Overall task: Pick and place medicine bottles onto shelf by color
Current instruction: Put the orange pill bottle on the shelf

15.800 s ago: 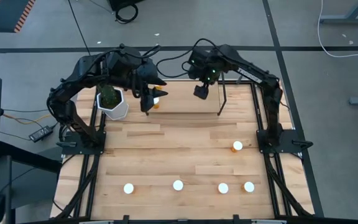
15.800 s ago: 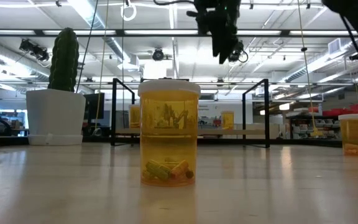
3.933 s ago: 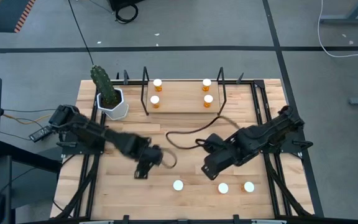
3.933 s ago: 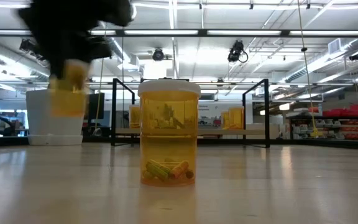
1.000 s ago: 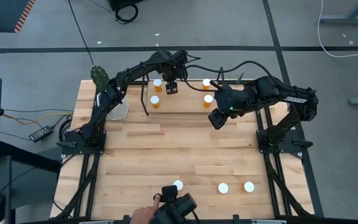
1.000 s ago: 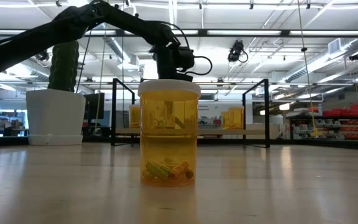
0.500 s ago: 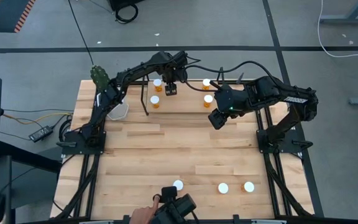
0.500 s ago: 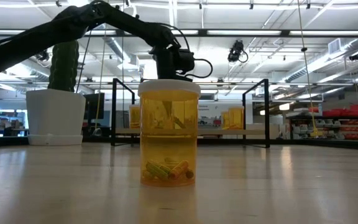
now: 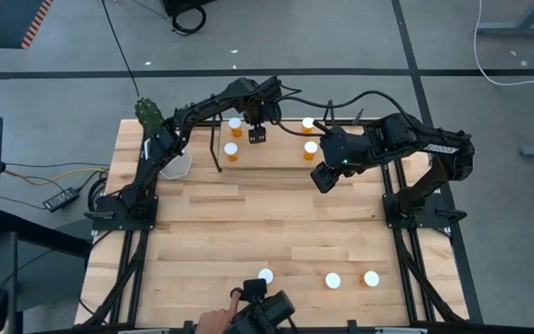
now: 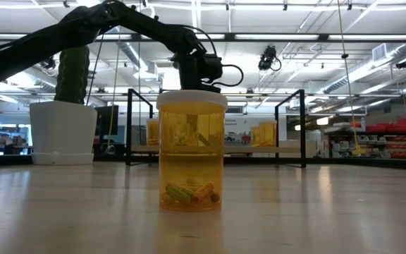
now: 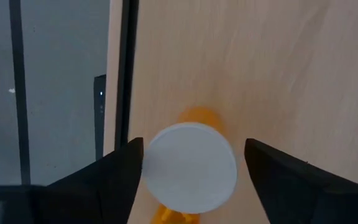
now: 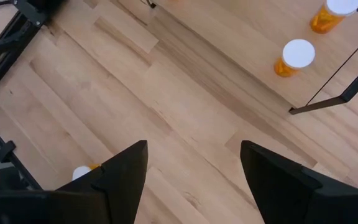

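Observation:
Four medicine bottles, amber with white caps, show on the shelf (image 9: 272,156) at the far edge: (image 9: 235,122), (image 9: 231,148), (image 9: 309,122), (image 9: 311,147). My left gripper (image 9: 257,134) hangs over the shelf board pointing down, open, with another bottle's white cap (image 11: 188,167) between its fingers; that bottle stands on the board. My right gripper (image 9: 323,178) hovers open above the table in front of the shelf, with nothing between its fingers. Three more bottles stand near the front edge: (image 9: 265,276), (image 9: 333,279), (image 9: 371,277). My left gripper stands astride the bottle's cap from above. One finger (image 11: 126,168) lies right at the cap's edge (image 11: 146,163), and I cannot tell whether it touches. The other finger (image 11: 272,171) stands clear of the cap. The bottle stands upright on the shelf board.
A white pot (image 9: 182,165) with a cactus (image 9: 148,113) sits at the far left, partly under my left arm. A person's hand (image 9: 216,320) and a dark device (image 9: 265,308) show at the front edge. Black wire uprights (image 10: 290,127) frame the shelf's ends.

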You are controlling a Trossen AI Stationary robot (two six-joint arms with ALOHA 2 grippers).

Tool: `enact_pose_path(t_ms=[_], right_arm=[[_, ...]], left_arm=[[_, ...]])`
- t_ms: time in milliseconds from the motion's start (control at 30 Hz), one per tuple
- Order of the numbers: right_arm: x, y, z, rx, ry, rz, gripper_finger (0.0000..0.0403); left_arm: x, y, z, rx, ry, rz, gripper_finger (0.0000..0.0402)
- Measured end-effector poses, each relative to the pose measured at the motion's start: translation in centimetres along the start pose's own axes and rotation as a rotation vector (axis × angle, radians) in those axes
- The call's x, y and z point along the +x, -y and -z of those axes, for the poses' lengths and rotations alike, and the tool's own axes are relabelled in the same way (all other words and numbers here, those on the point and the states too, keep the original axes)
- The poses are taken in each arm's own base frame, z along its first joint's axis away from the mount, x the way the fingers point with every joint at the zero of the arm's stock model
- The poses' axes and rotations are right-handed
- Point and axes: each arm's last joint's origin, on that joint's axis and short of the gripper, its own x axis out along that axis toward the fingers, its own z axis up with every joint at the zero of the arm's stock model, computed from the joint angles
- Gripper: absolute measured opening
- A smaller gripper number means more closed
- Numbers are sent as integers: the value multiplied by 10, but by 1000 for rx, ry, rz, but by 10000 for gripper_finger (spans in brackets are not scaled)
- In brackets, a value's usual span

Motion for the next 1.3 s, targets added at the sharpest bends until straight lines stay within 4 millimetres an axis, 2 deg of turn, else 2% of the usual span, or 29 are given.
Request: enact_pose_path(t_ms=[267,467,767,933,1200,1300], right_arm=[[0,0,0,-31,0,0,264],[0,0,0,-83,0,0,264],[-2,-5,7,-163,15,1,264],[-1,-12,14,-230,31,16,264],[0,-28,33,-263,-30,-31,264],[-1,-33,42,-225,-41,-41,264]], left_arm=[[-13,3,5,-44,-62,31,310],[-38,15,5,-94,-61,35,310],[-92,51,3,-192,-20,8,309],[-113,75,6,-246,-25,84,309],[-166,120,18,-170,69,180,292],[-180,134,25,-132,85,188,287]])
